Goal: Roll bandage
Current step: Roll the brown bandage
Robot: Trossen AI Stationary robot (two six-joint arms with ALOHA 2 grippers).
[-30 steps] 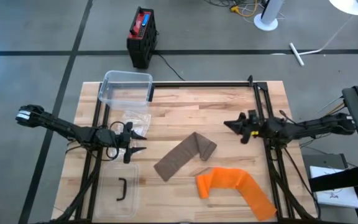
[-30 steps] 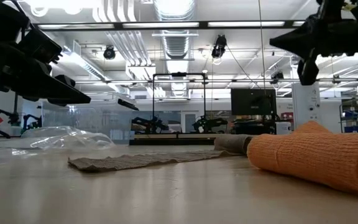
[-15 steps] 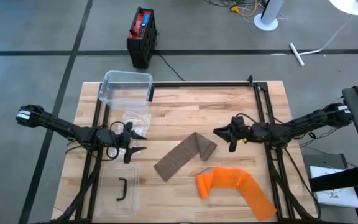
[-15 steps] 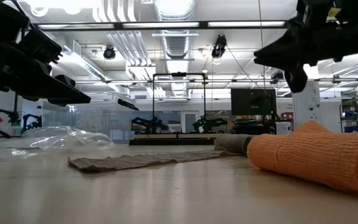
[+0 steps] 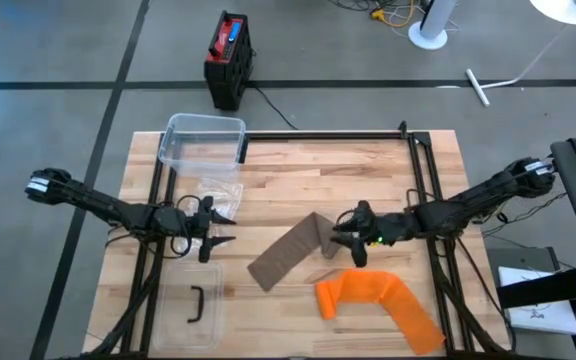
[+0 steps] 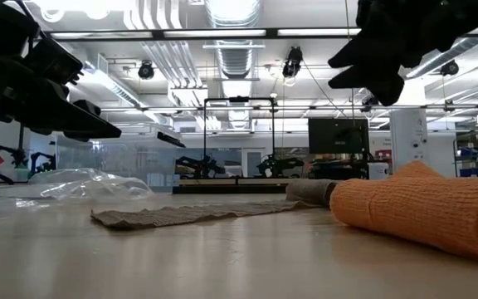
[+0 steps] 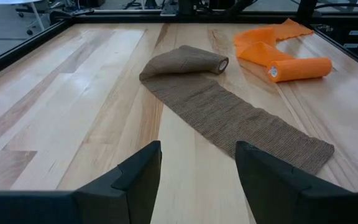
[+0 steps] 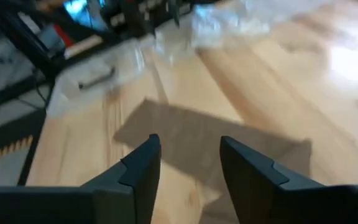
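A brown bandage lies on the table's middle, partly rolled at its right end, its loose strip flat toward the near left. An orange bandage lies at the near right, rolled at its left end. My right gripper is open, in the air just right of the brown roll; its wrist view looks down at the brown strip. My left gripper is open and empty at the table's left, above the wood.
A clear plastic box stands at the far left corner, crumpled clear wrap near it. A clear lid with a dark handle lies at the near left. A black frame runs along the table's sides.
My right gripper has gone toward the table's left and a little toward its near edge, from the right frame rail to beside the brown bandage's rolled end. Both bandages lie where they were.
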